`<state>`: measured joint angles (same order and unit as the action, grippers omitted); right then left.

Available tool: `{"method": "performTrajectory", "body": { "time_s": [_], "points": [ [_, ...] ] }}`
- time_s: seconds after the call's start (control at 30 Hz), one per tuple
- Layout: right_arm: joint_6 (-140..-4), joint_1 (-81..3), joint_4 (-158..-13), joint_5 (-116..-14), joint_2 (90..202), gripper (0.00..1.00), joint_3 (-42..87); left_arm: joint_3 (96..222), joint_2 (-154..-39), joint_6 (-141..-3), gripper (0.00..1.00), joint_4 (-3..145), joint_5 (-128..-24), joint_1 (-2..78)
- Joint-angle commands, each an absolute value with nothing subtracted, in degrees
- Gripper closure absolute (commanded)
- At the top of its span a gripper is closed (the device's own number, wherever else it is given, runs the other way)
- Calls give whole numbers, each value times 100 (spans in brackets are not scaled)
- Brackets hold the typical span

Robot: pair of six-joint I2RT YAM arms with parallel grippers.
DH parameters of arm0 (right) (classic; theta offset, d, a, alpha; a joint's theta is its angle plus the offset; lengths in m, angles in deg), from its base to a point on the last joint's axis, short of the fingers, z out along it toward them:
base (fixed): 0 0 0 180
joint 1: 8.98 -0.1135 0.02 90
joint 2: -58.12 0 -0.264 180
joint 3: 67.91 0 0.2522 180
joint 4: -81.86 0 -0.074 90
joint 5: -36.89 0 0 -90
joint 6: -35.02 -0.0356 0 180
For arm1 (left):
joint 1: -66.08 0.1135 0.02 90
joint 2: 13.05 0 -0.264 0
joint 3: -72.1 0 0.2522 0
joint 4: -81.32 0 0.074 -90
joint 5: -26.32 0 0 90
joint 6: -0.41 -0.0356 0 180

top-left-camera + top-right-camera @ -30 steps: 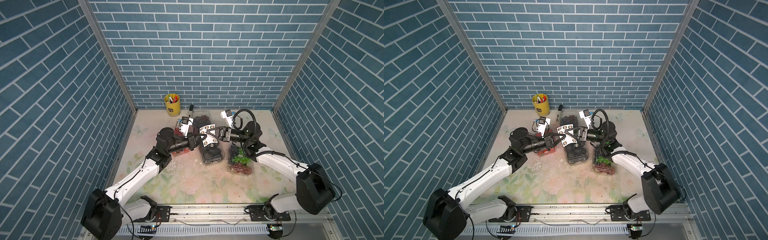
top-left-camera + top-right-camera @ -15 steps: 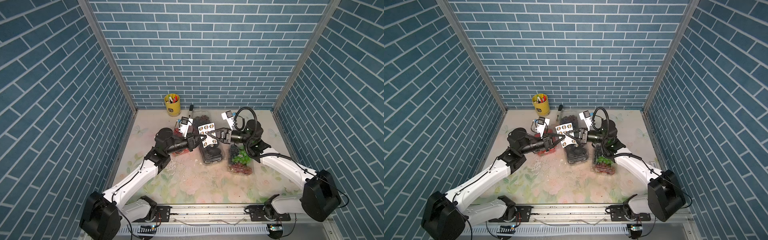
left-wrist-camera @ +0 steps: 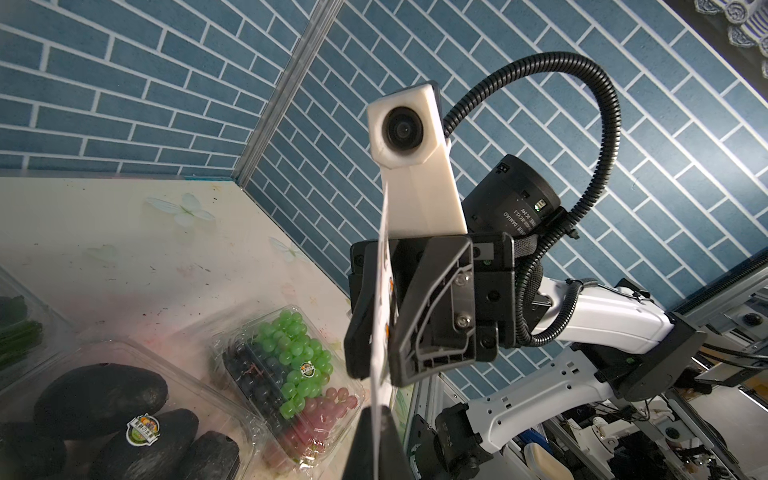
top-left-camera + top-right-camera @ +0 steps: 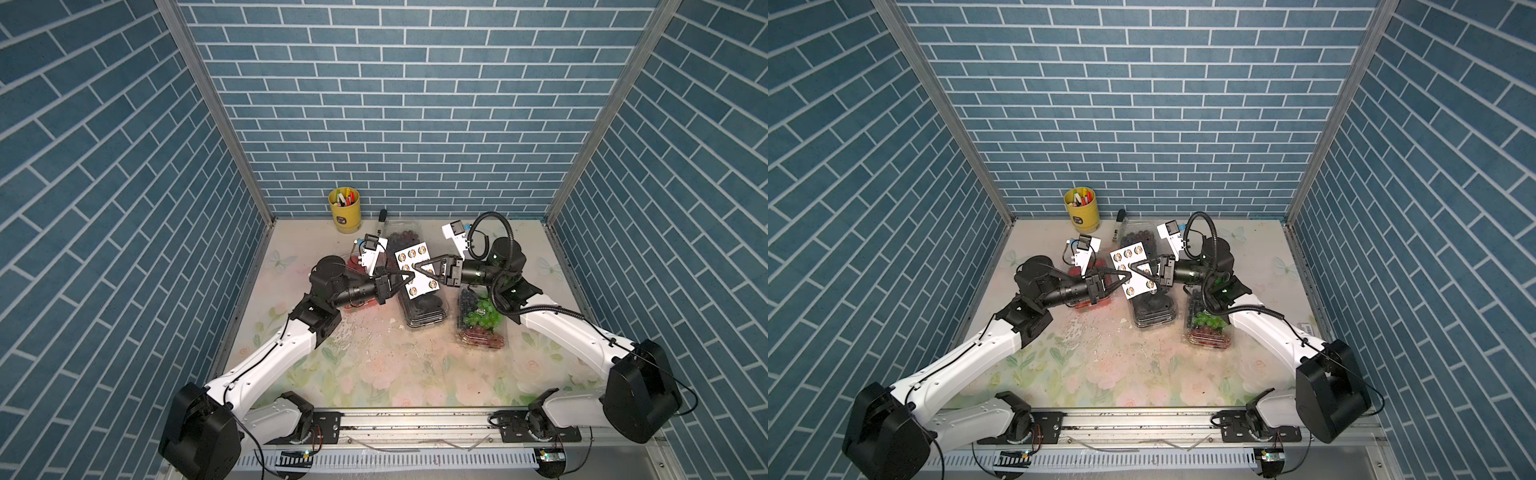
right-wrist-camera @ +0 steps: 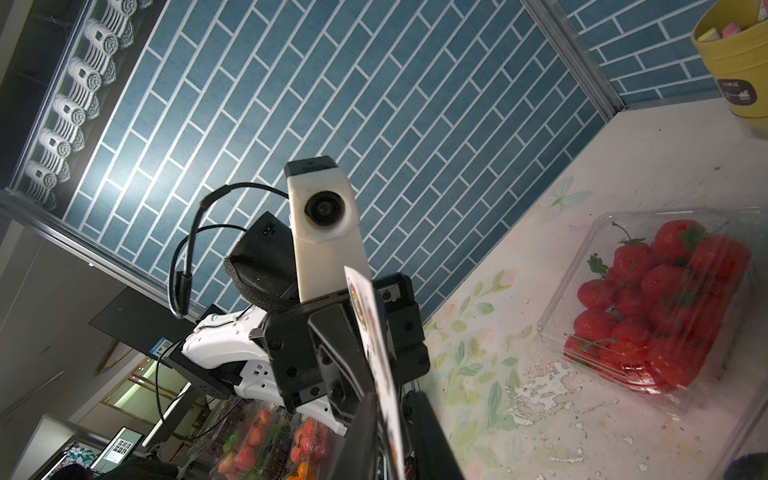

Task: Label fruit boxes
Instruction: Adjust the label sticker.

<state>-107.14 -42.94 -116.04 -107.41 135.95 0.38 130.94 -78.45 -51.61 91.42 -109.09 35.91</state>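
Left jaws are clamping the sticker sheet (image 4: 409,258) above the black-fruit box (image 4: 424,311) toward the counter's (image 4: 374,365) far edge; right jaws seem to be straddling its other side, slightly apart.

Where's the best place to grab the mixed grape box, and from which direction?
Likely grip the mixed grape box across its short width at its end nearest the robot, from above: that end is clear on both sides, while the right arm hangs over its far end and the black fruit box stands close alongside there.
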Motion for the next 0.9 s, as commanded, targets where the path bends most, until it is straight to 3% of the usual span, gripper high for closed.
{"method": "performTrajectory", "body": {
  "time_s": [0.0, 0.4, 0.5, 0.67, 0.7, 0.73, 0.77, 0.87],
  "points": [
    [-10639, -4274, -11761, -10864, 13617, 82, 288, 13150, -7892, -5206, 100, 9246, -11031, 3572],
    [-10887, -4278, -12032, -11041, 13774, 91, 321, 13199, -7925, -5215, 100, 9226, -11052, 3567],
    [-10894, -4273, -12050, -11011, 13745, 100, 309, 13196, -7936, -5215, 100, 9223, -11062, 3560],
    [-10927, -4274, -12112, -10947, 13679, 100, 257, 13182, -7949, -5231, 100, 9217, -11044, 3563],
    [-10970, -4280, -12161, -10944, 13679, 100, 242, 13171, -7949, -5241, 97, 9210, -11035, 3566],
    [-11014, -4280, -12204, -10944, 13674, 100, 232, 13160, -7942, -5262, 84, 9191, -11009, 3562],
    [-11032, -4275, -12216, -10929, 13663, 100, 218, 13155, -7947, -5294, 77, 9144, -10979, 3564],
    [-11074, -4273, -12248, -10866, 13618, 100, 192, 13114, -7949, -5406, 75, 8992, -10884, 3562]
  ]
}}
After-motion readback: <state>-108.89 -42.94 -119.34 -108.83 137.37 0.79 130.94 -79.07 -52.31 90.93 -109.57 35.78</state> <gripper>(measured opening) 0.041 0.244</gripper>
